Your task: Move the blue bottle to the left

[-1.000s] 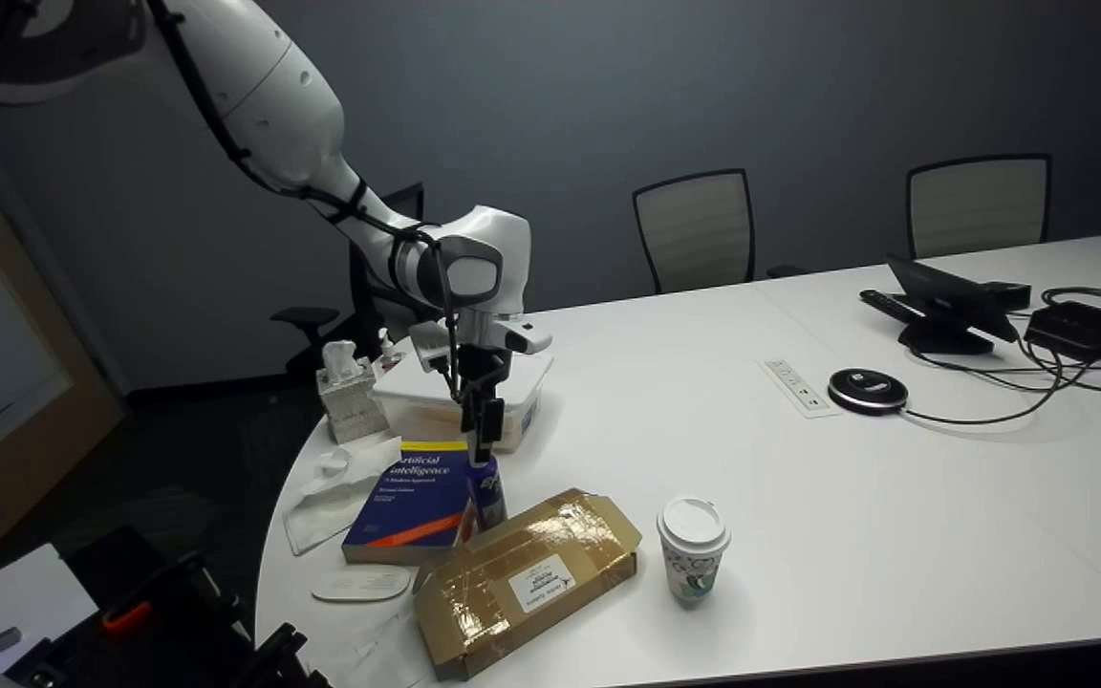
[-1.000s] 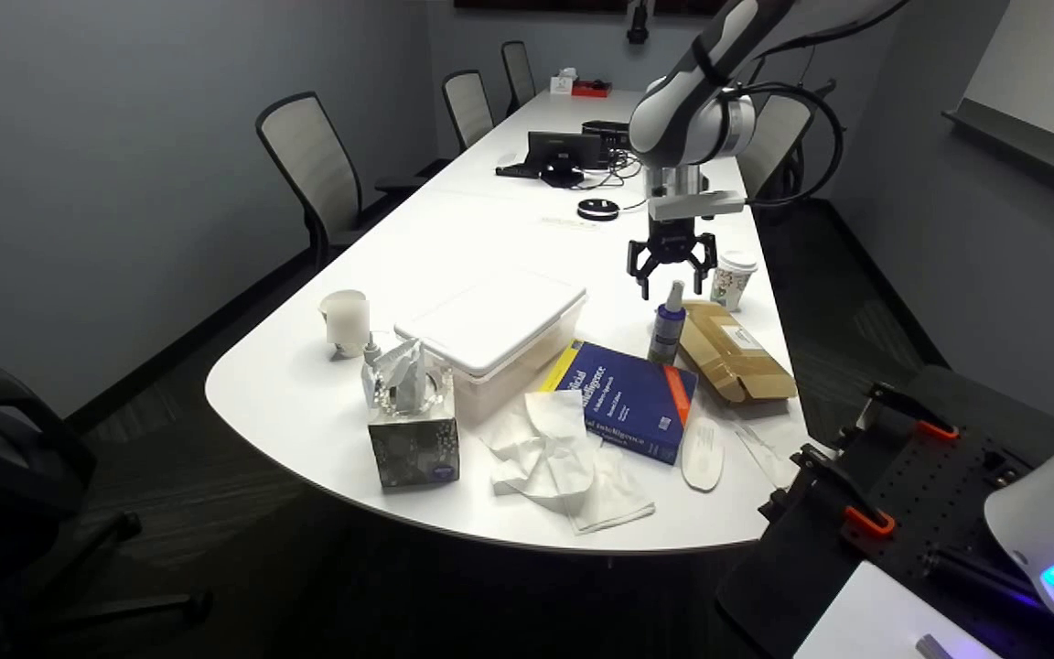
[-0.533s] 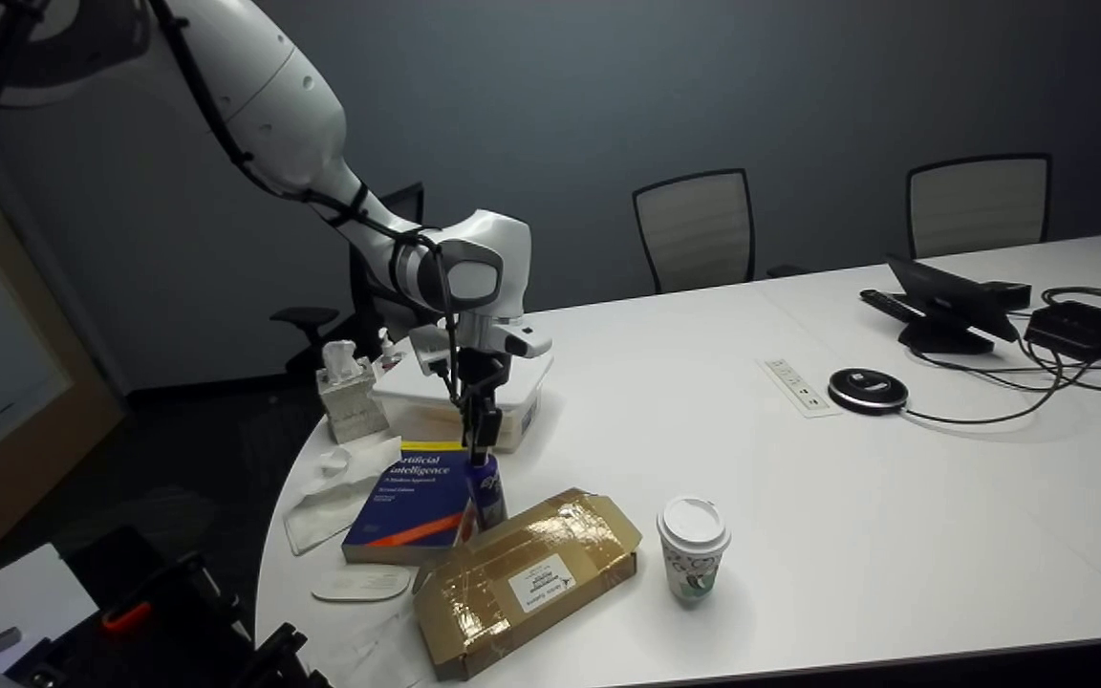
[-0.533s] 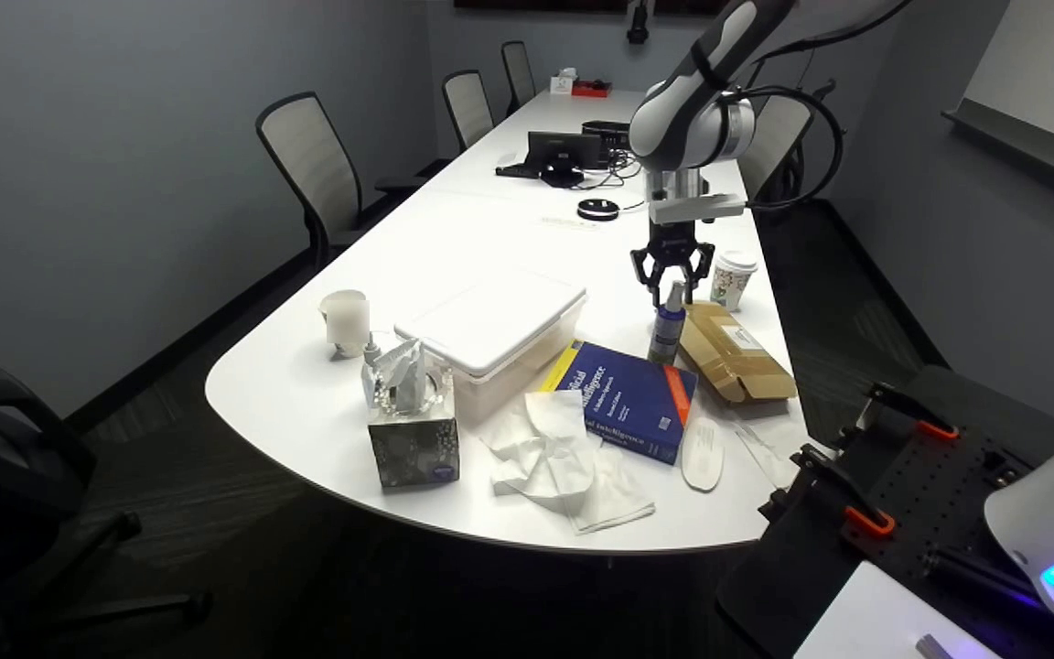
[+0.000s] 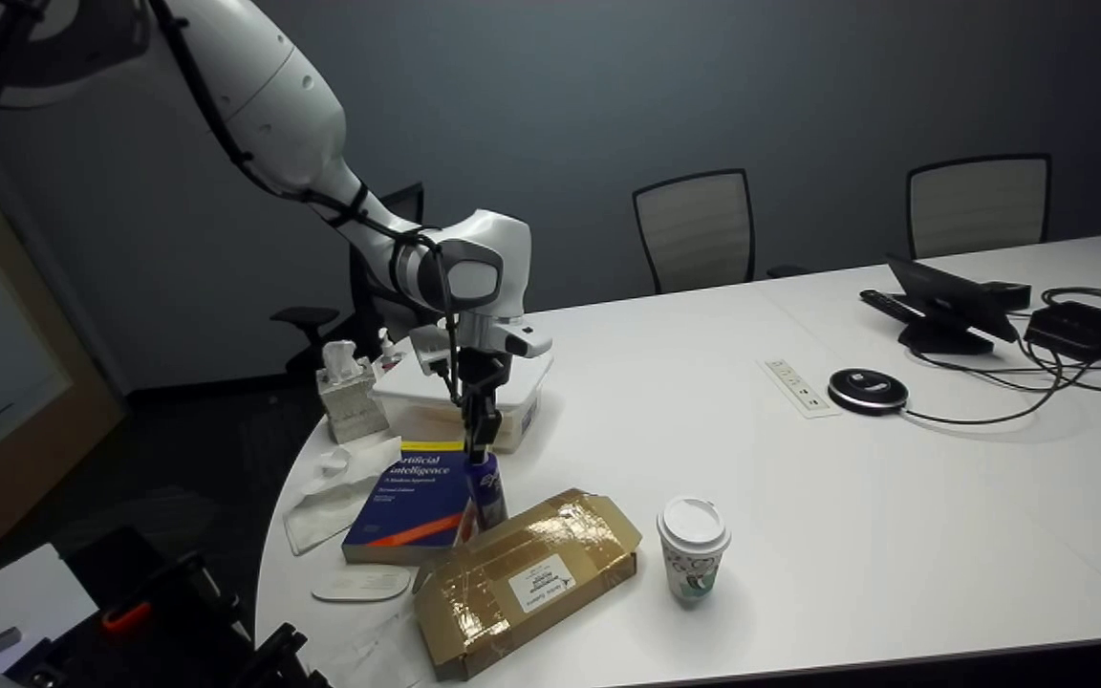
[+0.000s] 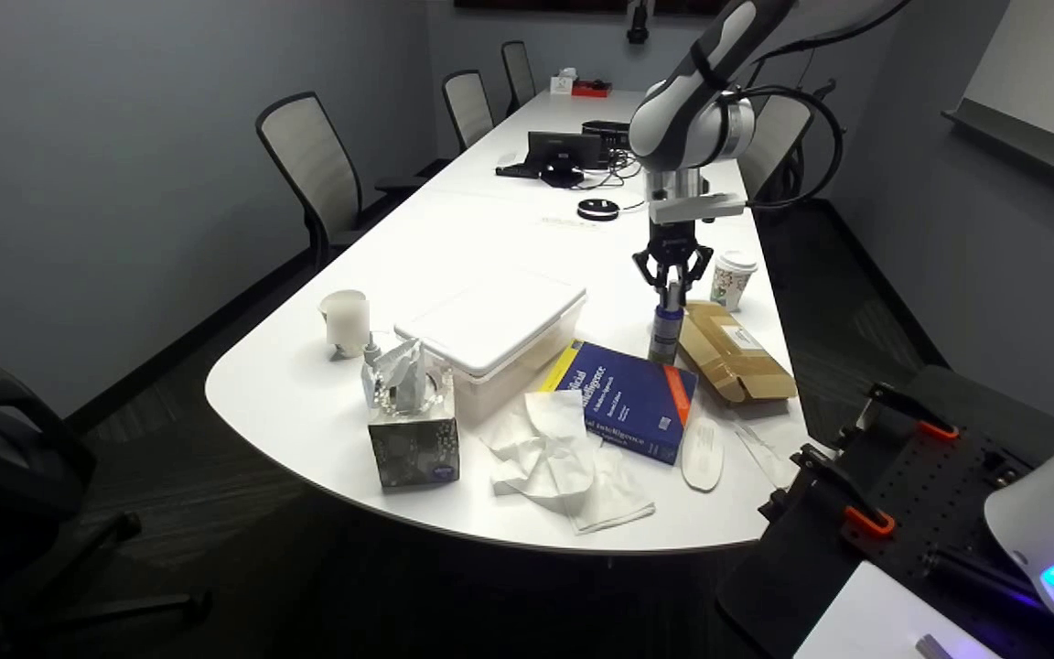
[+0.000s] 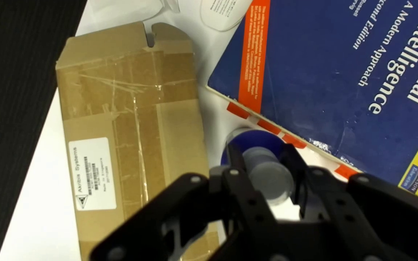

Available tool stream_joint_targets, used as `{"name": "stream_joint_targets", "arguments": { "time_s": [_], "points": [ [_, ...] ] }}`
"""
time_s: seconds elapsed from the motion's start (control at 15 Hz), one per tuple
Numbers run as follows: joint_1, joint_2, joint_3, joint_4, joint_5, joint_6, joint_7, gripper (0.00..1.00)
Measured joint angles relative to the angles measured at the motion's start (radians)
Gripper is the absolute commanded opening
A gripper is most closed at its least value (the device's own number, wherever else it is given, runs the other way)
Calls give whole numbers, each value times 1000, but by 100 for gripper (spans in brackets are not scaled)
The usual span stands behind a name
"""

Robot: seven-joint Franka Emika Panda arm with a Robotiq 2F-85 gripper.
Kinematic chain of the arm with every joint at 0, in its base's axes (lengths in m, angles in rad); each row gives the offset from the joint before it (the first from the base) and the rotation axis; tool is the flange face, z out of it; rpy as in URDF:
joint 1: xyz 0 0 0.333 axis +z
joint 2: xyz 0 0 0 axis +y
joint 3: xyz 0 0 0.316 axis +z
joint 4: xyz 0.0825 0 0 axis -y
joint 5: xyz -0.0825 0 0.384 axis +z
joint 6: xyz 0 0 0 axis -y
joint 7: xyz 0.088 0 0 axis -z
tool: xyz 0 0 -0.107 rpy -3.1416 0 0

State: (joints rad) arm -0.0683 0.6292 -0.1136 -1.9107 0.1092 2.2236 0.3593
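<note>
The blue bottle (image 6: pixel 665 337) stands upright on the table between the book and the cardboard box, its pale cap upward. My gripper (image 6: pixel 672 297) points straight down over it, with its fingers drawn in on both sides of the cap. From above, in the wrist view, the cap and the bottle's blue shoulder (image 7: pixel 258 139) show between the two fingers, so the gripper is shut on the bottle's top. In an exterior view the bottle (image 5: pixel 486 495) is partly hidden behind the box's flap, and the gripper (image 5: pixel 481 451) meets its top.
The blue book (image 7: pixel 314 65) lies close along one side of the bottle, the cardboard box (image 7: pixel 132 134) along the other. A paper cup with a lid (image 5: pixel 693 549) stands beyond the box. A white lidded bin (image 6: pixel 495 320), a tissue box (image 6: pixel 414 439) and crumpled tissues (image 6: pixel 550 458) are nearby.
The gripper was wide open above the bottle a second ago. Its fingers have come together onto the bottle's cap, and the arm has lowered very slightly. The bottle has not visibly moved.
</note>
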Motion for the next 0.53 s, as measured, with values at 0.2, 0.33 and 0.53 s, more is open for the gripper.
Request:
{"name": "stream_joint_targets", "arguments": {
  "time_s": [0.2,0.33,0.53],
  "points": [
    [0,-1,0,2,0,0,0,8],
    [0,-11,0,7,0,-1,0,8],
    [3,-62,0,15,-8,-33,-1,8]
  ]
}}
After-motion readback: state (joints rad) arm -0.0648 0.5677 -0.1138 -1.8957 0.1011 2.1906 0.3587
